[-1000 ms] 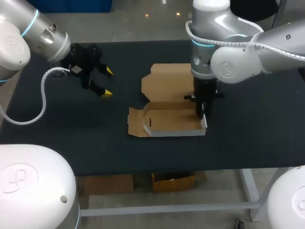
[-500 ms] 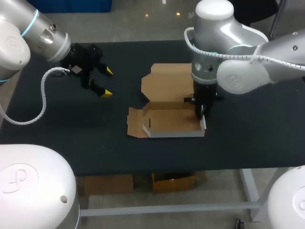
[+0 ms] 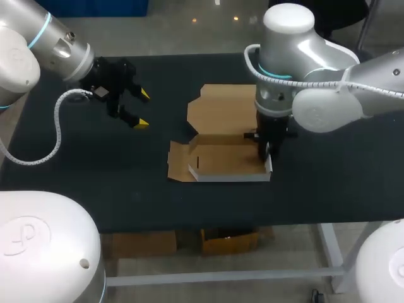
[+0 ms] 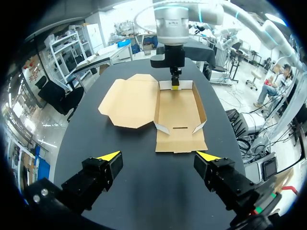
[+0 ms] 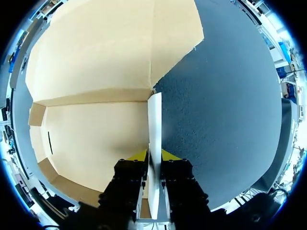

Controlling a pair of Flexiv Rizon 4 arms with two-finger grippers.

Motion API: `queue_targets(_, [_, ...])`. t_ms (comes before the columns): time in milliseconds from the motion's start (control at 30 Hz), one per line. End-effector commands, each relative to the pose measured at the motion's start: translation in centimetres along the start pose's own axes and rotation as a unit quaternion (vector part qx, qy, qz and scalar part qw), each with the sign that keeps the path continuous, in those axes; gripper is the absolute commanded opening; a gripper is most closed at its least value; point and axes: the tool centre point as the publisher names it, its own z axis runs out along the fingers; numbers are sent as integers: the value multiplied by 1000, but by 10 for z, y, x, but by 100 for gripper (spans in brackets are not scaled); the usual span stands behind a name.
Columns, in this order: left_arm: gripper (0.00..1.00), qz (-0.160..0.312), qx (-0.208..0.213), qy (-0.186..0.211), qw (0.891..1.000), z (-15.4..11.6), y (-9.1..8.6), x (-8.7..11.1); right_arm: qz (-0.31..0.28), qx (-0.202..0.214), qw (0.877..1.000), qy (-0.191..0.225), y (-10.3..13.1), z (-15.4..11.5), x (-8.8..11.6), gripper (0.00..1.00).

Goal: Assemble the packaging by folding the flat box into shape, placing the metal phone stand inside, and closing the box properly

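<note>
Right pincer (image 3: 267, 151) is clamped on the box (image 3: 224, 158). It points straight down, and its two yellow-tipped fingers press from either side on the upright side wall (image 3: 270, 165) at the tray's 3 o'clock end. In the right wrist view, the thin pale wall (image 5: 154, 124) stands on edge between the fingers of the pincer (image 5: 153, 155). The brown floor of the box (image 5: 96, 129) lies on one side of the wall and bare table on the other.

The box sits near the middle of the dark table (image 3: 95, 170). It is a shallow open tray with its front and end walls raised. Its lid (image 3: 221, 107) lies flat on the table at the tray's 12 o'clock, joined to the tray along the fold. A small flap (image 3: 178, 161) lies spread out at the tray's 9 o'clock end.

Left pincer (image 3: 142, 108) is open and holds nothing. Its yellow tips are wide apart, and it hangs over the table well apart from the box, at about 10 o'clock from the tray. In the left wrist view, the left pincer (image 4: 158, 155) faces the box (image 4: 180, 115) dead ahead. The lid (image 4: 129, 98) lies beside the tray, and the right pincer (image 4: 175, 82) stands at the tray's far end.
</note>
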Motion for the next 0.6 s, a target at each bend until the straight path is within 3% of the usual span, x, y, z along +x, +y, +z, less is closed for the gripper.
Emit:
queue_targets(33, [100,0,-1,2,1000,0,0,-1,1,-1,1000,0,-1,-1,-1,11])
queue_targets(233, [100,0,-1,2,1000,0,0,-1,0,-2,1000,1,-1,-1,0,10])
queue_targets(367, [100,0,-1,2,1000,0,0,-1,-1,1,1000,2,-1,0,0,0])
queue_targets(600, [100,0,-1,2,1000,0,0,-1,-7,4,1000,-5,-1,-2,1,0])
